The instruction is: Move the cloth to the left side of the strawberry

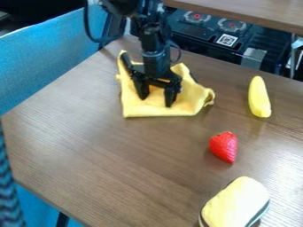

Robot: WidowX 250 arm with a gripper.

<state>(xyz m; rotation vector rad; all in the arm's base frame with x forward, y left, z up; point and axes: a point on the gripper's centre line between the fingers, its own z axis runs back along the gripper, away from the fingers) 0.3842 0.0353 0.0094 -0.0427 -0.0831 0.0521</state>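
The black gripper (156, 98) is over the yellow cloth, its two fingers apart with yellow fabric visible between and behind them. Its fingertips are low, at or just above the fabric; whether they touch it I cannot tell. Spread on the upper left part of the table, the cloth (188, 103) has a straight front edge and a bunched right corner. The red strawberry (223, 146) lies right of centre, in front of and to the right of the cloth, apart from it.
A yellow banana-like toy (258, 97) lies at the right of the brown table (100, 150). Near the bottom edge is a pale yellow, dark-rimmed object (237, 203). Behind the table stands a black stove-like unit (204, 33), and blue fabric (47, 57) borders the left.
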